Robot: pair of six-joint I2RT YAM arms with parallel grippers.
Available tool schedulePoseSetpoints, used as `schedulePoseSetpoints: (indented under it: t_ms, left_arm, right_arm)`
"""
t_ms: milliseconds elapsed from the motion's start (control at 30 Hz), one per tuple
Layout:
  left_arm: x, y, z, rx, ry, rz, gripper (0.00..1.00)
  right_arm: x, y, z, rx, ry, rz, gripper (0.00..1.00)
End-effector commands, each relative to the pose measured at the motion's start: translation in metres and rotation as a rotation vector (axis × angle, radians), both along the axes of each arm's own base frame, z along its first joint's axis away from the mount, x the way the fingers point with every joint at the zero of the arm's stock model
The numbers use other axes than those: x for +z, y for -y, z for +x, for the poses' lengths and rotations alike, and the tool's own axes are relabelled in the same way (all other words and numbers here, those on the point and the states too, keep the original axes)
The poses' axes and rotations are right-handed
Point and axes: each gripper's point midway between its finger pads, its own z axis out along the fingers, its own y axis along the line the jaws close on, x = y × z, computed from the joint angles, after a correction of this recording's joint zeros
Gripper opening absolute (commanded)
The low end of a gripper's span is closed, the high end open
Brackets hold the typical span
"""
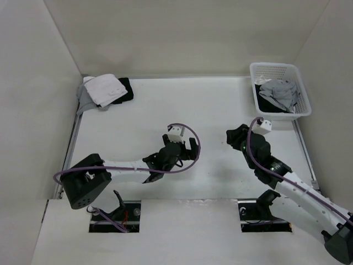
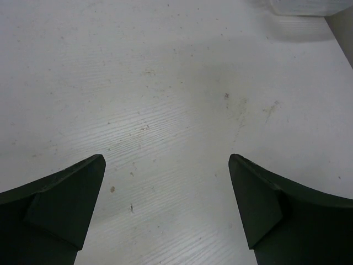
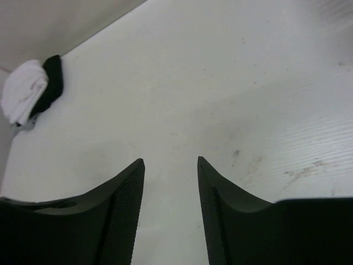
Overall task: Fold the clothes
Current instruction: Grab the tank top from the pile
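The clothes point(image 1: 280, 93), a crumpled heather-gray top, lie in the white basket point(image 1: 257, 91) at the table's far right corner. My left gripper point(image 1: 181, 146) hovers over the middle of the bare table, far from the basket. In the left wrist view the left gripper point(image 2: 167, 160) is wide open with only tabletop between its fingers. My right gripper point(image 1: 236, 136) sits in front of the basket and points toward the table's middle. In the right wrist view the right gripper point(image 3: 171, 161) is partly open, with nothing between its ribbed pads.
A folded white cloth point(image 1: 105, 90) lies on a black garment point(image 1: 124, 88) at the far left corner, with a gray fold point(image 1: 84, 98) under them. The right wrist view also catches the white cloth point(image 3: 22, 91) and the black garment point(image 3: 53, 81). Walls enclose the table on three sides.
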Motion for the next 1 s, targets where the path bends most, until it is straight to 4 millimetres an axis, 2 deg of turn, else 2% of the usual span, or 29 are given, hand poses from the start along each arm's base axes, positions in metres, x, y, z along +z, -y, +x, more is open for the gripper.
schedulePoseSetpoints:
  t_ms: [0, 167, 200, 233, 267, 300, 333, 400, 467, 500, 533, 567, 600, 667, 700, 733, 800, 833, 900, 967]
  left_arm:
    - [0.011, 0.005, 0.009, 0.016, 0.022, -0.023, 1.00]
    - [0.009, 0.010, 0.008, -0.008, 0.044, -0.006, 1.00]
    - [0.009, 0.013, 0.006, -0.022, 0.049, -0.005, 1.00]
    - [0.009, 0.012, 0.006, -0.023, 0.049, -0.005, 1.00]
    - [0.011, 0.015, 0.003, -0.038, 0.053, -0.014, 1.00]
    - [0.014, 0.020, -0.001, -0.068, 0.058, -0.031, 1.00]
    - [0.014, 0.023, -0.004, -0.088, 0.060, -0.038, 1.00]
    - [0.015, 0.028, -0.009, -0.117, 0.062, -0.058, 1.00]
    - [0.015, 0.029, -0.011, -0.130, 0.063, -0.065, 0.97]
    - [0.016, 0.029, -0.012, -0.136, 0.064, -0.067, 0.88]
    - [0.018, 0.029, -0.014, -0.145, 0.068, -0.074, 0.74]
    - [0.021, 0.028, -0.015, -0.149, 0.077, -0.084, 0.36]
    - [0.021, 0.027, -0.015, -0.149, 0.078, -0.086, 0.25]
    - [0.022, 0.027, -0.015, -0.150, 0.077, -0.086, 0.14]
    - [0.021, 0.028, -0.016, -0.158, 0.073, -0.084, 0.14]
    - [0.019, 0.032, -0.018, -0.176, 0.067, -0.082, 0.21]
    - [0.019, 0.036, -0.020, -0.194, 0.066, -0.089, 0.41]
    - [0.019, 0.036, -0.020, -0.194, 0.066, -0.089, 0.44]
    - [0.019, 0.035, -0.018, -0.190, 0.066, -0.091, 0.58]
    - [0.019, 0.034, -0.016, -0.184, 0.066, -0.094, 0.64]
  right_arm:
    - [0.043, 0.009, 0.020, -0.051, 0.088, -0.017, 0.50]
    - [0.053, 0.033, 0.049, -0.129, 0.096, -0.071, 0.47]
    - [0.058, 0.049, 0.063, -0.169, 0.103, -0.076, 0.41]
    - [0.059, 0.051, 0.065, -0.175, 0.102, -0.077, 0.38]
    - [0.063, 0.059, 0.073, -0.192, 0.107, -0.074, 0.26]
    - [0.069, 0.082, 0.089, -0.256, 0.107, -0.085, 0.08]
    - [0.070, 0.096, 0.097, -0.297, 0.100, -0.091, 0.03]
    - [0.071, 0.129, 0.120, -0.384, 0.078, -0.095, 0.00]
    - [0.067, 0.168, 0.148, -0.482, 0.047, -0.114, 0.04]
    - [0.061, 0.188, 0.163, -0.526, 0.027, -0.121, 0.11]
    - [0.057, 0.205, 0.176, -0.559, 0.012, -0.119, 0.17]
    - [0.051, 0.221, 0.189, -0.590, -0.006, -0.122, 0.24]
    - [0.047, 0.231, 0.196, -0.609, -0.020, -0.123, 0.29]
    - [0.034, 0.251, 0.215, -0.634, -0.057, -0.125, 0.40]
    - [0.024, 0.266, 0.230, -0.650, -0.086, -0.124, 0.47]
    - [0.018, 0.274, 0.239, -0.651, -0.107, -0.122, 0.49]
    - [0.001, 0.288, 0.257, -0.656, -0.153, -0.112, 0.51]
    - [-0.005, 0.292, 0.263, -0.655, -0.167, -0.108, 0.51]
    - [-0.021, 0.300, 0.276, -0.643, -0.200, -0.089, 0.52]
    - [-0.032, 0.304, 0.284, -0.635, -0.220, -0.080, 0.52]
